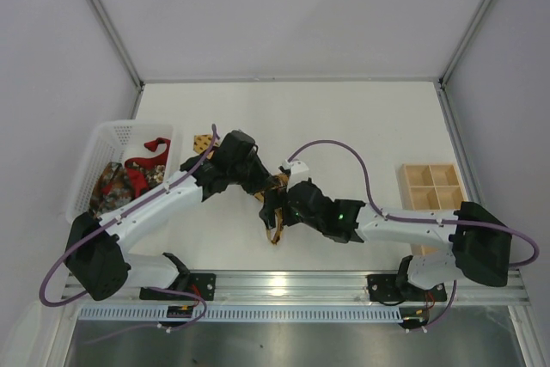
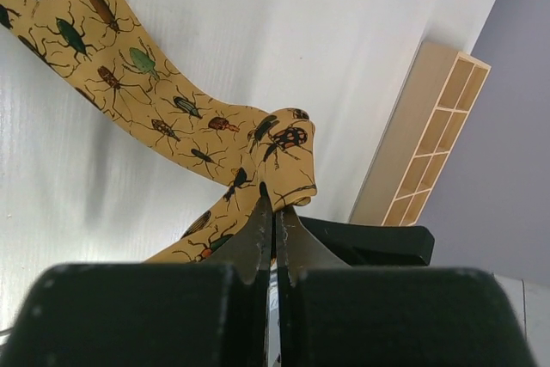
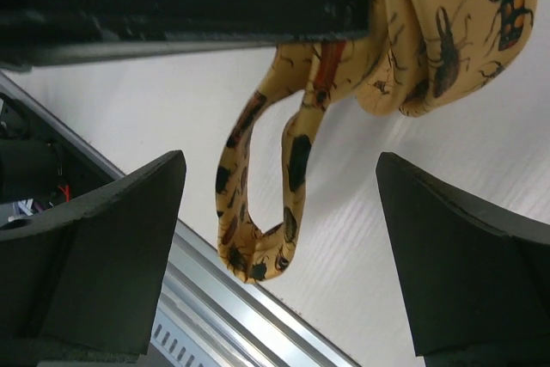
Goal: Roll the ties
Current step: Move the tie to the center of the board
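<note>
The yellow-gold tie [image 2: 155, 96], printed with dark beetles, lies across the white table. My left gripper [image 2: 275, 201] is shut on a folded bunch of it. In the top view the left gripper [image 1: 260, 185] is at the table's middle and the tie's wide end [image 1: 203, 141] lies beside the basket. My right gripper [image 1: 273, 206] sits just right of it, open. In the right wrist view its fingers [image 3: 120, 238] stand wide apart, with a hanging loop of the tie [image 3: 258, 221] between them and a rolled bunch [image 3: 430, 40] above. The red tie [image 1: 155, 147] and the dark patterned tie [image 1: 115, 180] lie in the basket.
A white mesh basket [image 1: 107, 135] stands at the left. A wooden compartment box [image 1: 434, 186] sits at the right, also in the left wrist view [image 2: 430, 135]. An aluminium rail [image 1: 301, 281] runs along the table's near edge. Purple cables [image 1: 339, 148] arch over both arms.
</note>
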You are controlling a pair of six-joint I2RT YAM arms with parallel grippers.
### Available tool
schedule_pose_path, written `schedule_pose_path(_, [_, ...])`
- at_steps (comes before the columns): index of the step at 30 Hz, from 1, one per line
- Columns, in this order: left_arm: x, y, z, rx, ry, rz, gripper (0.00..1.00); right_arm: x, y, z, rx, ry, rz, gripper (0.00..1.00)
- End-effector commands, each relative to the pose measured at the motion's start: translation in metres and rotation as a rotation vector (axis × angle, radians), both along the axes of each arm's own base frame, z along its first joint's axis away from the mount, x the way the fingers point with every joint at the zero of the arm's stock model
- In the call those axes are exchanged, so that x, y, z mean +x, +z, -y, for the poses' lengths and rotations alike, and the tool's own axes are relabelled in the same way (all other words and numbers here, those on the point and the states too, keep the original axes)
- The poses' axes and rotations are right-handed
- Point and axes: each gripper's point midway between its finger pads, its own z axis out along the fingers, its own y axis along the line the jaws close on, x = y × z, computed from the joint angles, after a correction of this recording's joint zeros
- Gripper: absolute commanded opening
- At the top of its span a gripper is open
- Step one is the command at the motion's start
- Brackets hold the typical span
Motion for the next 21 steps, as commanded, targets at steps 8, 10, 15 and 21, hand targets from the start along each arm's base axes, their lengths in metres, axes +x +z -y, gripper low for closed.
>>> schedule_pose_path(8, [-0.001,0.027,0.008,-0.064,0.021,0.031,0.0,0.011,0.013,-0.023,0.044,-0.136,0.099,0.47])
schedule_pose_path(10, [0.0,0.031,0.011,-0.079,0.013,0.044,0.0,0.008,0.013,-0.023,0.056,-0.135,0.088,0.16])
schedule_pose_path(15, [0.028,0.073,-0.008,-0.075,-0.069,0.294,0.95,-0.012,0.035,-0.008,0.151,-0.106,-0.055,0.0])
schedule_pose_path(21, [0.037,0.133,-0.084,0.137,0.003,0.623,1.0,-0.019,0.1,0.035,0.386,-0.118,-0.243,0.0])
